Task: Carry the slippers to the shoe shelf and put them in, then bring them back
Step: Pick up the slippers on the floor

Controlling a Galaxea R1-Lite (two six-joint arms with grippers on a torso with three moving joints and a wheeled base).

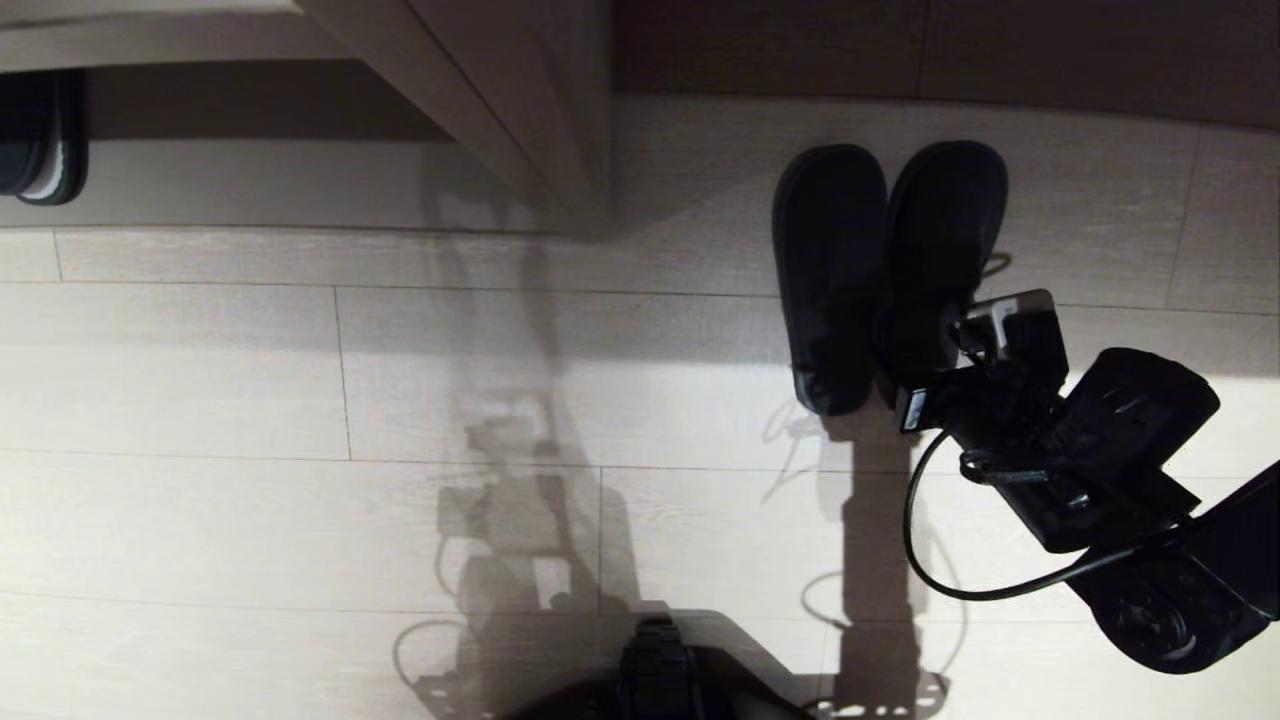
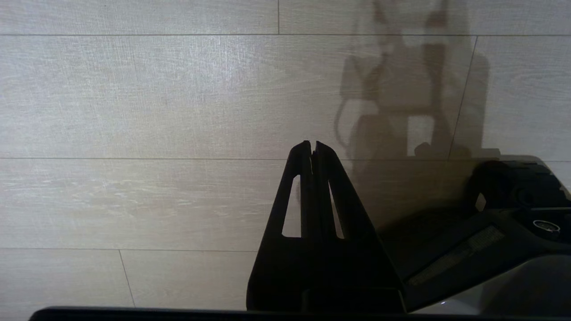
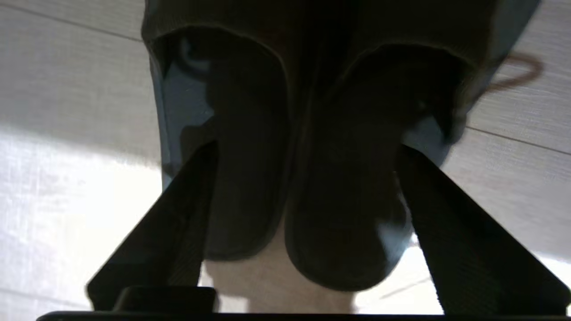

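Right gripper (image 3: 308, 223) stood with fingers (image 3: 178, 214) spread wide, one on each outer side of the slippers (image 1: 885, 270), at their heel ends; contact could not be judged. Slippers lay side by side on the floor (image 1: 300, 400), toes toward 12 o'clock, at 1 o'clock in head view. Left gripper (image 2: 312, 147) was closed, over bare floor.

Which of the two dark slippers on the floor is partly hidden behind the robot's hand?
The slipper on the robot's right: the right gripper covers its heel end in the head view. Its partner beside it shows whole, heel to toe.
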